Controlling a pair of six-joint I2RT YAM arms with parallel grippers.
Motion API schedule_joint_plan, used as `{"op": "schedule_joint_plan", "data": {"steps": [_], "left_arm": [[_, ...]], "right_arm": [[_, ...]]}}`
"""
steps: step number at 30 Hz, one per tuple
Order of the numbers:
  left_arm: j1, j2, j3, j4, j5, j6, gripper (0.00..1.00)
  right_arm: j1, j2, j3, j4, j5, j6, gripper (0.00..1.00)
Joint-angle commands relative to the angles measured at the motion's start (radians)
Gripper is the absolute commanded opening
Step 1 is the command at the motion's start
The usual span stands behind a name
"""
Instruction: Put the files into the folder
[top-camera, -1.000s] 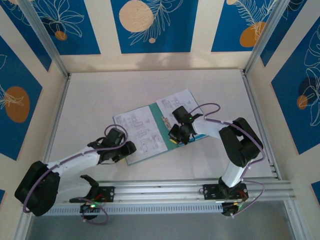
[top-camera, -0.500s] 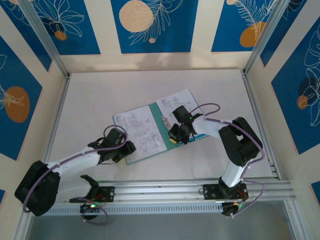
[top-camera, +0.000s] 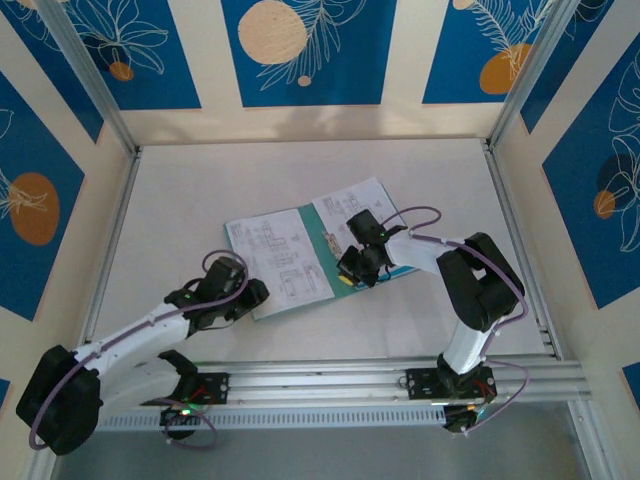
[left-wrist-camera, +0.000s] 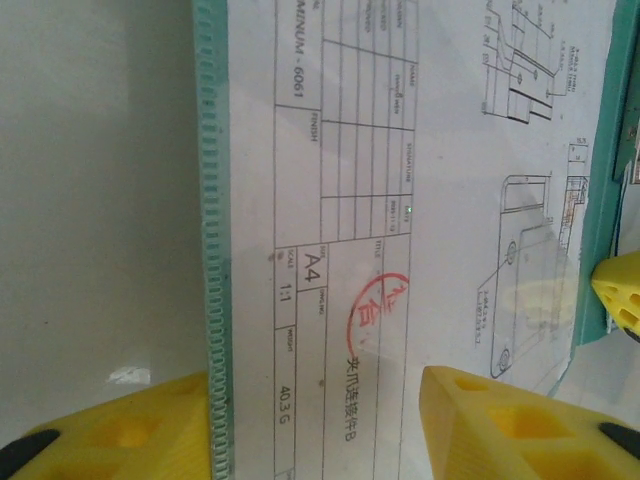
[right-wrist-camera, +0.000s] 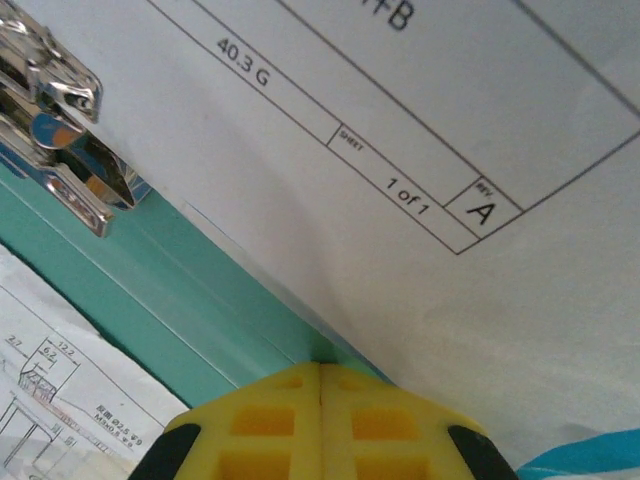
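Note:
The teal folder (top-camera: 316, 238) lies open on the table, with white printed files (top-camera: 275, 255) on its left half and more files (top-camera: 352, 198) on its right. My left gripper (top-camera: 248, 294) is at the folder's near left corner. In the left wrist view this left gripper (left-wrist-camera: 310, 440) is open, its yellow fingers (left-wrist-camera: 500, 420) astride the folder's ribbed edge (left-wrist-camera: 212, 250) and a stamped sheet (left-wrist-camera: 400, 150). My right gripper (right-wrist-camera: 320, 415) is shut with its tips pressed on the teal spine (right-wrist-camera: 150, 300), beside the metal clip (right-wrist-camera: 60, 130) and a white sheet (right-wrist-camera: 420, 150).
A sliver of sky-blue sheet (right-wrist-camera: 590, 455) shows under the white sheet by my right gripper. Aluminium rails (top-camera: 380, 380) run along the near edge, and patterned walls close the other three sides. Bare table (top-camera: 200, 190) surrounds the folder.
My left arm has risen a little, and its fingers have come closer together around the folder's edge. The right arm has stayed put, and the folder's left side has lifted a little.

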Motion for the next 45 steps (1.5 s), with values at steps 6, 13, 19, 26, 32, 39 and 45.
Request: {"op": "schedule_joint_plan", "data": {"steps": [6,13,19,26,32,39,45], "left_arm": [[-0.025,-0.021,0.058,0.120,0.062,0.009,0.38],[-0.032,-0.024,0.110,0.049,0.046,0.050,0.17],[-0.033,-0.052,0.131,0.008,0.027,0.057,0.17],[-0.032,-0.081,0.139,0.004,0.017,0.056,0.20],[-0.032,-0.094,0.163,-0.008,0.020,0.063,0.19],[-0.033,-0.092,0.211,-0.075,-0.004,0.092,0.00],[-0.032,-0.049,0.348,-0.265,-0.073,0.192,0.00]], "right_arm": [[-0.008,0.089,-0.051,-0.046,0.016,-0.012,0.03],[-0.013,0.079,-0.047,-0.046,0.005,-0.012,0.03],[-0.018,0.073,-0.047,-0.054,0.007,-0.017,0.03],[-0.021,0.074,-0.048,-0.052,0.010,-0.020,0.03],[-0.022,0.078,-0.047,-0.049,0.006,-0.020,0.03],[-0.022,0.067,-0.041,-0.052,0.006,-0.024,0.04],[0.008,-0.034,0.018,-0.087,0.026,-0.066,0.17]]}}
